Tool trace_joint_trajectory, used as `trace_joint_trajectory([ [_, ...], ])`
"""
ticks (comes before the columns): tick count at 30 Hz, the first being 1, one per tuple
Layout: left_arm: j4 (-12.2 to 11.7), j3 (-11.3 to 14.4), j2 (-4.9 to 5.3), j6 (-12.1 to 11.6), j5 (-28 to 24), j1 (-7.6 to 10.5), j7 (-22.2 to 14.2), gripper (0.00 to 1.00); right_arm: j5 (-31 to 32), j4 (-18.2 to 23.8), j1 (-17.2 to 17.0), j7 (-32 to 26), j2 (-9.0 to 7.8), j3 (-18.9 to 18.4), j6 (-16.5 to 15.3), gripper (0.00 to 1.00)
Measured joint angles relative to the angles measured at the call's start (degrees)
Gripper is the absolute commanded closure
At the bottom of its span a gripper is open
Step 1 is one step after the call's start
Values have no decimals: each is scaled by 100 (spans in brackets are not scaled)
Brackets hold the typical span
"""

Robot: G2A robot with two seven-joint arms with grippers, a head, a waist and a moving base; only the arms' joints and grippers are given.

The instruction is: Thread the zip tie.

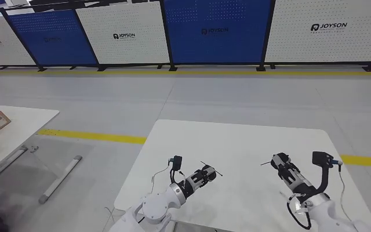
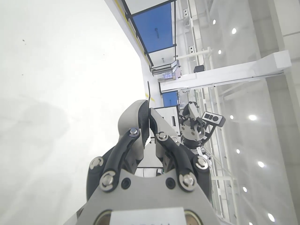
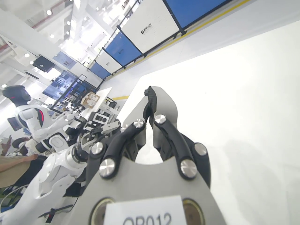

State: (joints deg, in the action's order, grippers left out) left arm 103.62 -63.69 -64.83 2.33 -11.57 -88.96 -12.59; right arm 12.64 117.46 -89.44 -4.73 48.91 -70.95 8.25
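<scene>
We see the left claw (image 2: 148, 108) pressed together on a thin black plastic zip tie (image 2: 148, 92). The tie is pinched between the ribbed black pads (image 2: 143, 118), and its free end pokes out straight past the fingertips. In the top view this tie shows as a short dark line crossing the tip of that claw, over the near left part of the white rectangular surface (image 1: 243, 145).

The right claw (image 3: 150, 99) is also pressed together, over the near right part of the same surface. It pinches a second short black plastic strip (image 3: 146, 92) whose small blocky end sits just at the fingertips. This strip is a separate tie.

The two claws are well apart and angled toward each other, and the two black pieces do not touch. We cannot tell how high either claw sits above the surface. A few small dark specks (image 2: 23, 40) mark the surface near the left claw.

Beyond the far edge of the surface lies grey floor with a yellow painted line (image 1: 93, 136). Farther back stands a row of blue perforated panels (image 1: 217, 29) and white perforated panels (image 1: 122, 32) in black frames. To the left, well apart from the work, stands another white table (image 1: 23, 124), with a grey bar (image 1: 61, 178) low beside it.
</scene>
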Motion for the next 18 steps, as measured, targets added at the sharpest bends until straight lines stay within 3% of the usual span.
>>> trace_joint_trajectory([
  [4, 0, 0, 0, 0, 0, 0, 0, 100, 182, 126, -351, 716, 74, 137, -137, 100],
  [8, 0, 0, 0, -1, 0, 0, 0, 100, 449, 75, -442, 1067, 161, 428, -161, 100],
  [12, 0, 0, 0, -1, 0, 0, 0, 100, -14, -103, -377, 539, 206, 521, -558, 100],
  [18, 0, 0, 0, -1, 0, 0, 0, 100, 26, -104, -375, 614, 204, 511, -529, 100],
])
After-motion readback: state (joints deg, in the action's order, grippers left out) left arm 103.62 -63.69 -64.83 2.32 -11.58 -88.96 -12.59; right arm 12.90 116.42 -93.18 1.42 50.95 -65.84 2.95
